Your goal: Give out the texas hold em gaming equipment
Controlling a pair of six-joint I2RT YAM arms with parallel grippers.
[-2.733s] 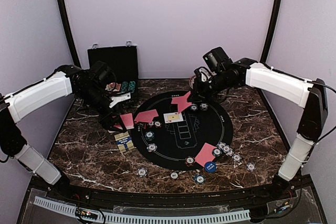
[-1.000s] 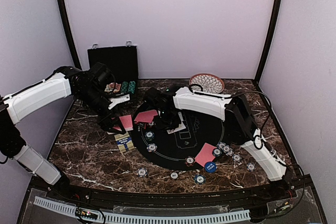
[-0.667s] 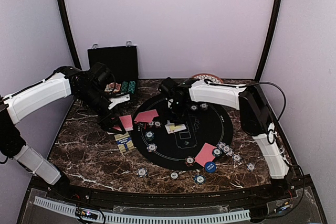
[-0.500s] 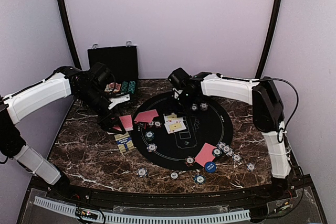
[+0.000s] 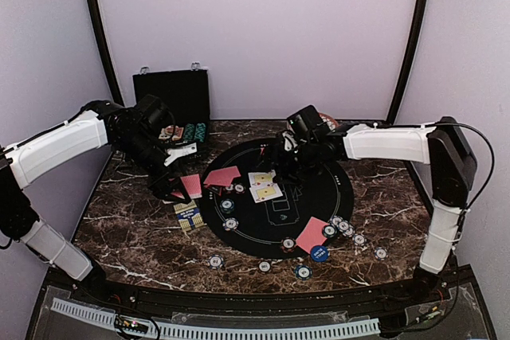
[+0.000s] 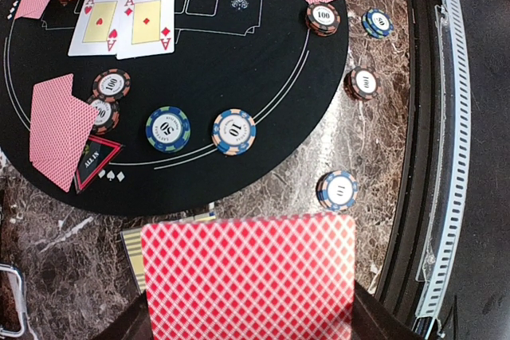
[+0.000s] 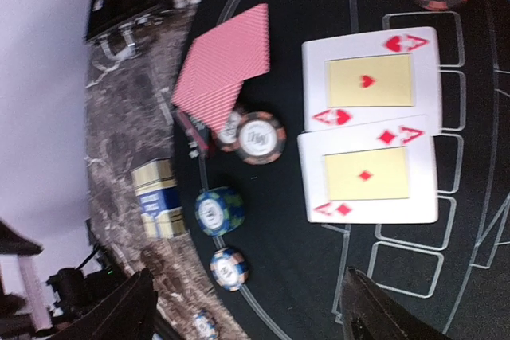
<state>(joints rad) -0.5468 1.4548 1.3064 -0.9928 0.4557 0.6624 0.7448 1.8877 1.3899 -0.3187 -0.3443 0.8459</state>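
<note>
Marker (image 6: 97,163) reads ALL IN; left fingers (image 6: 371,321) pinch card (image 6: 249,276).

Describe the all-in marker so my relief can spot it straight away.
Start at the round black mat. On its left side lie red-backed cards, and the all-in marker sits against their corner. It is the only triangle: black, red-rimmed, lettered ALL IN, unlike the round chips beside it.
</note>
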